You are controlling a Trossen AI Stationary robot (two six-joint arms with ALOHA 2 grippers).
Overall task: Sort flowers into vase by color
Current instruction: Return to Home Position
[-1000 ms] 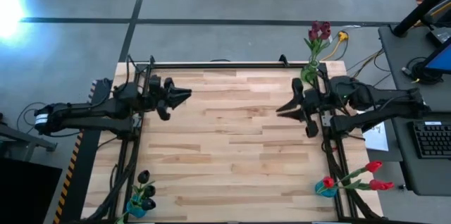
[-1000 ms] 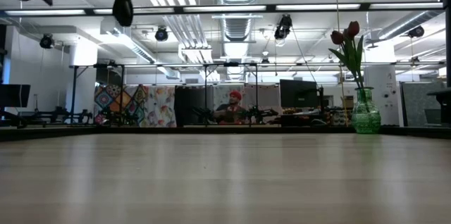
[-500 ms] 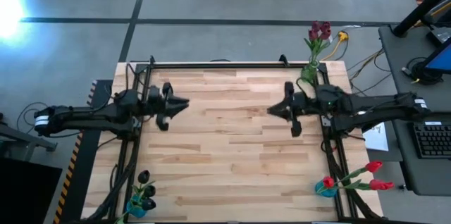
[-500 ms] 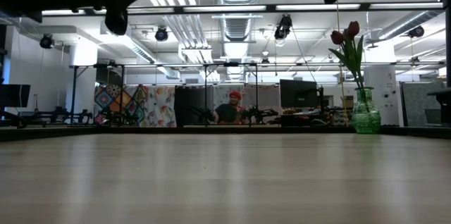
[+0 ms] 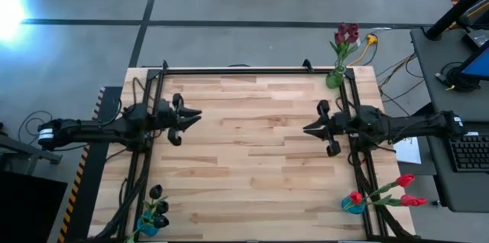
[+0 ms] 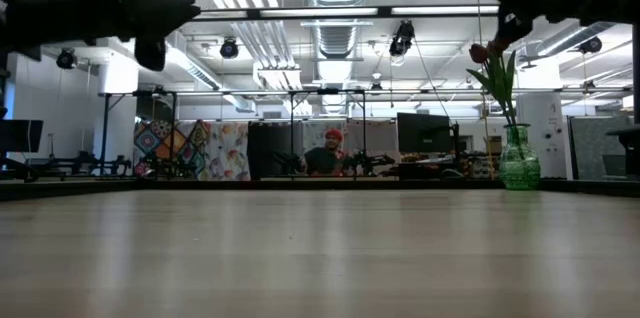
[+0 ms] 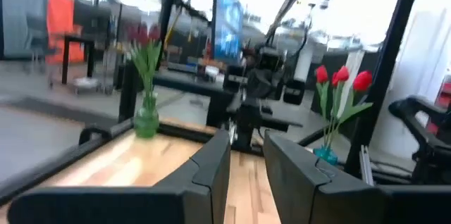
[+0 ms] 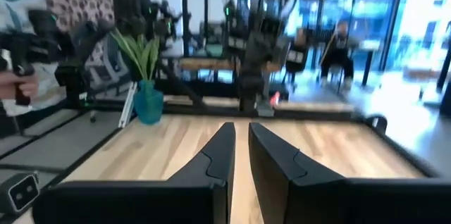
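All the flowers stand with their stems in vases at the table's corners. Dark maroon heads (image 5: 348,32) rise from a green glass vase (image 5: 335,79) at the far right corner, also in the low view (image 6: 519,162). Red heads (image 5: 406,189) lean out of a blue vase (image 5: 352,204) at the near right corner. Near-black heads (image 5: 156,192) stand in a blue vase (image 5: 147,225) at the near left corner. My left gripper (image 5: 192,115) hovers over the table's left side, slightly open and empty. My right gripper (image 5: 309,129) hovers over the right side, fingers almost together, empty.
A black frame rail (image 5: 244,69) runs along the far edge, with posts down both sides. The bare wood between the two grippers (image 5: 248,151) holds nothing. A seated person (image 6: 325,154) shows in the room beyond. A keyboard (image 5: 470,151) lies off the right side.
Both arms have sunk lower over the table. The right gripper first reached a little toward the table's middle, then drew back toward the right edge and slightly toward the near edge. The left gripper drifted slightly toward the near edge. No flower has moved.
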